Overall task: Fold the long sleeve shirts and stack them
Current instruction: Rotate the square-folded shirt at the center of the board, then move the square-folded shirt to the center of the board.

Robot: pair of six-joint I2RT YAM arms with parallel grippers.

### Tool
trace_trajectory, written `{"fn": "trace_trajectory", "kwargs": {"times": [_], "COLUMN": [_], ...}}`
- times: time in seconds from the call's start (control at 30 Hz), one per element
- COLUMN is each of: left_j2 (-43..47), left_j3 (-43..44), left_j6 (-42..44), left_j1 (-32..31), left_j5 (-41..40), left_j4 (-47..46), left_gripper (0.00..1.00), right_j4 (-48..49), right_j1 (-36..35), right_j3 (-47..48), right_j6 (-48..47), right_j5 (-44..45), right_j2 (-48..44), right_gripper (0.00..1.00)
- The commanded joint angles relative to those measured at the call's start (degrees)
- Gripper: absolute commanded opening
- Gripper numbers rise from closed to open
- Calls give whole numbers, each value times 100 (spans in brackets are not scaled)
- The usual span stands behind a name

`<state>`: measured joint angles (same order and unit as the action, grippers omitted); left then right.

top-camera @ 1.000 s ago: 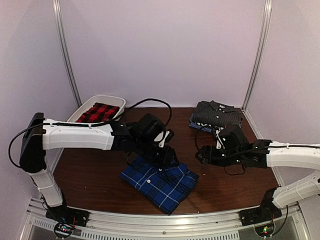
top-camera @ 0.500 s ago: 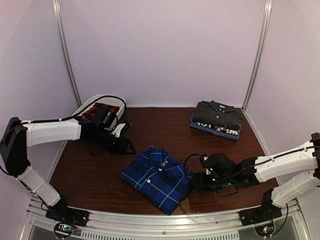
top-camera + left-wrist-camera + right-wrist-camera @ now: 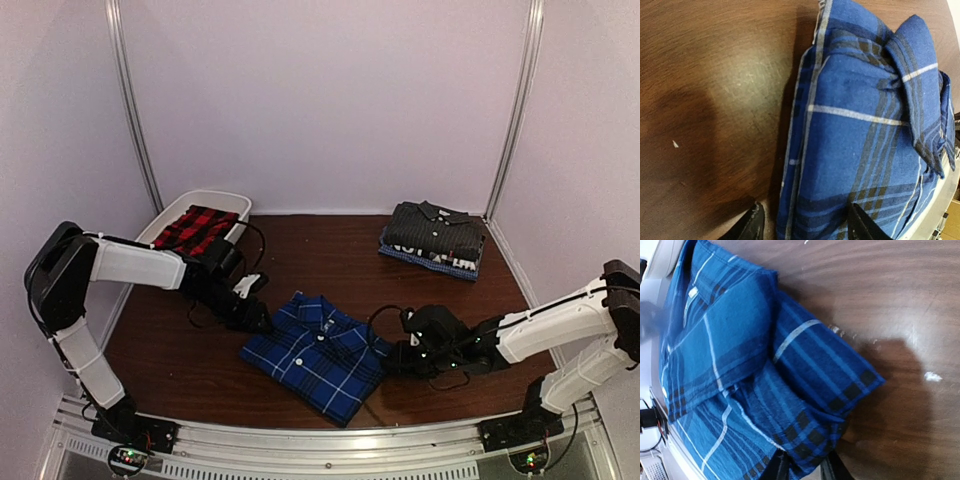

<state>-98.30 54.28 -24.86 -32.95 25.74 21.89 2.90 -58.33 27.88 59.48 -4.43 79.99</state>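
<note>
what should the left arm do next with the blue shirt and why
Probably close the left fingers on the blue plaid shirt. They stand apart, straddling its left edge, while the right fingers look pinched on the opposite edge. Both need a hold before it can be lifted toward the charcoal striped shirt at the back right.

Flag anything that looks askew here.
The folded blue-and-black plaid shirt lies diagonally to the brown table's near edge, and a loose corner flap juts out at the right gripper. Nothing else stands out.
</note>
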Motion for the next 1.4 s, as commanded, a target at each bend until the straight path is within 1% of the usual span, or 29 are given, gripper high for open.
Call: {"fn": "trace_trajectory", "kwargs": {"times": [0.0, 0.07, 0.13, 0.27, 0.4, 0.53, 0.6, 0.67, 0.7, 0.77, 0.8, 0.93, 1.03, 1.3, 1.37], "left_j2": [-21, 58, 170, 436, 723, 777, 772, 767, 775, 817, 874, 1238, 1556, 2338, 2361], "left_j3": [-147, -286, -472, -845, -1204, -1347, -1426, -1529, -1572, -1656, -1686, -1687, -1804, -1993, -1984], "left_j6": [-122, -300, -530, -1164, -1673, -1952, -2132, -2313, -2428, -2581, -2625, -2582, -2308, -1266, -1156], "left_j1": [13, -15, -46, -215, -247, -342, -389, -442, -455, -467, -467, -378, -74, 1208, 1396], "left_j5": [67, 56, 90, -66, -188, -140, -114, -57, -37, -42, -91, -691, -916, -1062, -909], "left_j4": [-421, -539, -730, -1014, -1384, -1672, -1813, -1980, -2043, -2121, -2108, -1444, -967, 132, 65], "left_gripper": [54, 52, 48, 42, 41, 38, 32, 24, 19, 4, 0, 0, 0, 0, 0], "right_j4": [184, 150, 110, -31, -410, -622, -727, -847, -921, -1097, -1184, -1576, -1792, -2177, -2201], "right_j1": [439, 631, 812, 1207, 1468, 1540, 1528, 1538, 1537, 1536, 1539, 1589, 1704, 2149, 2315], "right_j3": [88, 249, 453, 977, 1635, 1993, 2128, 2227, 2276, 2389, 2459, 2719, 2860, 3356, 3510], "right_j6": [-350, -560, -780, -1259, -1685, -1919, -1986, -2042, -2071, -2163, -2214, -2428, -2598, -3191, -3302], "right_j5": [-47, -88, -156, -240, -163, -182, -174, -62, 15, 189, 275, 700, 974, 1537, 1574], "right_j2": [143, 257, 442, 962, 1377, 1567, 1592, 1560, 1528, 1463, 1419, 1305, 1273, 1463, 1578], "right_gripper": [18, 16, 15, 13, 12, 14, 16, 21, 23, 30, 34, 46, 51, 55, 55]}}
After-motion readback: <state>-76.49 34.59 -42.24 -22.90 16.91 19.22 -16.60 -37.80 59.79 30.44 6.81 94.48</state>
